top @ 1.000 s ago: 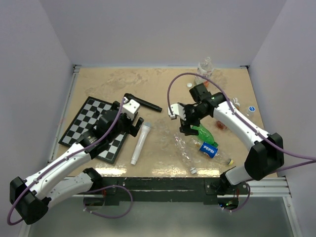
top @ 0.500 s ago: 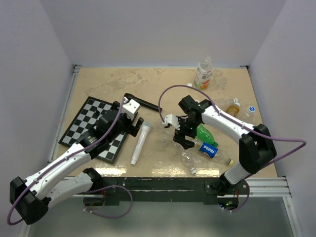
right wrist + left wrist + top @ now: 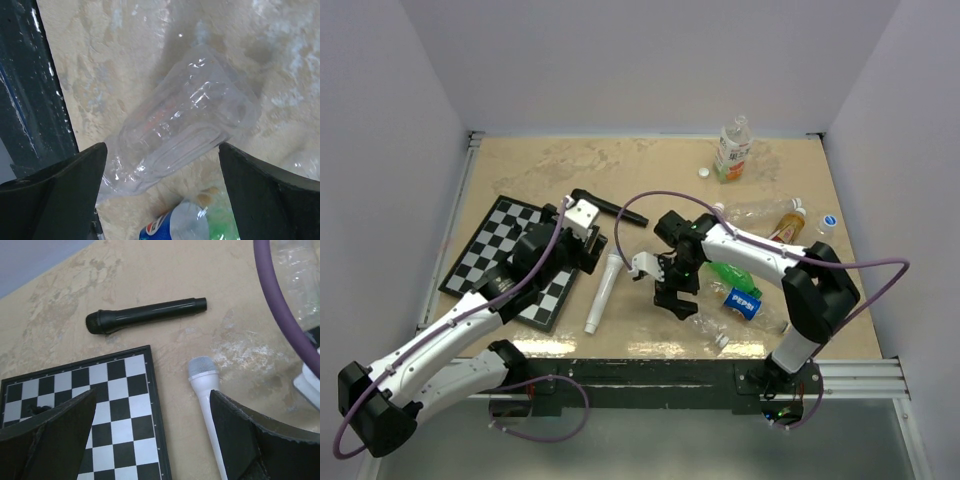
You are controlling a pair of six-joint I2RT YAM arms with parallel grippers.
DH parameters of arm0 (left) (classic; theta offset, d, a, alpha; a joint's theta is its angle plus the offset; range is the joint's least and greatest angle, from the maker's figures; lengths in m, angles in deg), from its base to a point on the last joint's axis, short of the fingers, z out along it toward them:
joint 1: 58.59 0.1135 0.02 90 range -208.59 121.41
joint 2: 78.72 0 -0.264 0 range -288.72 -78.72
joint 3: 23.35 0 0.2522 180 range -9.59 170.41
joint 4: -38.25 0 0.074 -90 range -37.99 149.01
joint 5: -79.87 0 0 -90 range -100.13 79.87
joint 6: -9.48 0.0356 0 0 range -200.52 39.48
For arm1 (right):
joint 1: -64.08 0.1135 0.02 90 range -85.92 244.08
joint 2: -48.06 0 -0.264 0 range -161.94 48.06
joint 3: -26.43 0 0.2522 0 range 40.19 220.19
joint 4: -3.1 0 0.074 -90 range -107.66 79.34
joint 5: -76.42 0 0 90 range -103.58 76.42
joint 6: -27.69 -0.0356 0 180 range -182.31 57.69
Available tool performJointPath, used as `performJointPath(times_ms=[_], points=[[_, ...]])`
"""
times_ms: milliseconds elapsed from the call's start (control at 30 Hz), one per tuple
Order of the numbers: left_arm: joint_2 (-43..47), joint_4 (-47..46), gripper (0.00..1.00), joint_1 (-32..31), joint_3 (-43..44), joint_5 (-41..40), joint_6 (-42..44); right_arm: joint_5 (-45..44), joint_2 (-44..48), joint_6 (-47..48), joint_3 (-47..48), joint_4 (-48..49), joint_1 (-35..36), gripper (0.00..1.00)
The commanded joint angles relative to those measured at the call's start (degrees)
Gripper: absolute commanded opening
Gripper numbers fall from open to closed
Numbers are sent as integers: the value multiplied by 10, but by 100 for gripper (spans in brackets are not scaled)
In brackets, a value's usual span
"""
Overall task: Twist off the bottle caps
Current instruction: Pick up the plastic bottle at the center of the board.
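While the left gripper (image 3: 152, 410) and right gripper (image 3: 162, 160) are gaping empty, the crumpled clear bottle (image 3: 192, 112) under the right is risking buckling and skidding.

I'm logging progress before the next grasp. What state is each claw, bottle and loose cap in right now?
left claw: open, empty
right claw: open, empty, above the clear bottle
clear bottle: lying on its side
labelled bottle: standing upright
blue cap: on a bottle
white cap: off, lying loose

Left claw (image 3: 588, 256) hangs high and right claw (image 3: 672, 287) low, jaws spread wide
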Motion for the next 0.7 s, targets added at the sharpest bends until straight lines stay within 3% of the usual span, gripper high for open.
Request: performJointPath(times_ms=[0,267,667], points=[[35,-25,100,8,-8,-102,-1,-12,-19,-18,23,20,34,98],[105,-57,100,16,-29,-190,-2,-93,-18,-40,-25,61,100,98],[112,-62,100,17,-33,-157,3,-125,-5,-36,-86,75,108,98]])
